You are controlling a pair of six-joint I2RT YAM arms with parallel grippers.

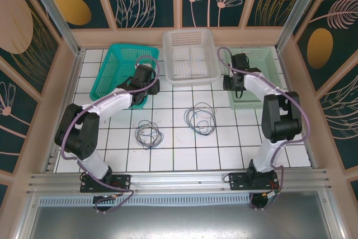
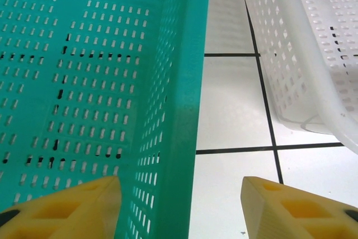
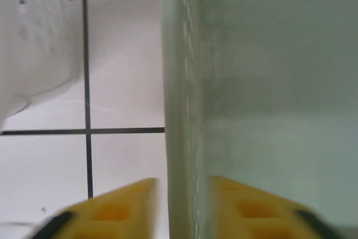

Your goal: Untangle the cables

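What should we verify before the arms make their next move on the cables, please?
1. Left gripper open: ok; its fingers stand apart.
2. Left gripper clear of the teal basket: not ok; the basket's wall stands between its fingers.
3. Right gripper free of the pale green basket: cannot tell; its fingers sit close on both sides of the wall, and the view is blurred.
4. Cables in the open: ok; the nearer bundle and the farther bundle lie apart on the table, in front of the baskets.
5. Cables untangled: not ok; each bundle is overlapping loops.
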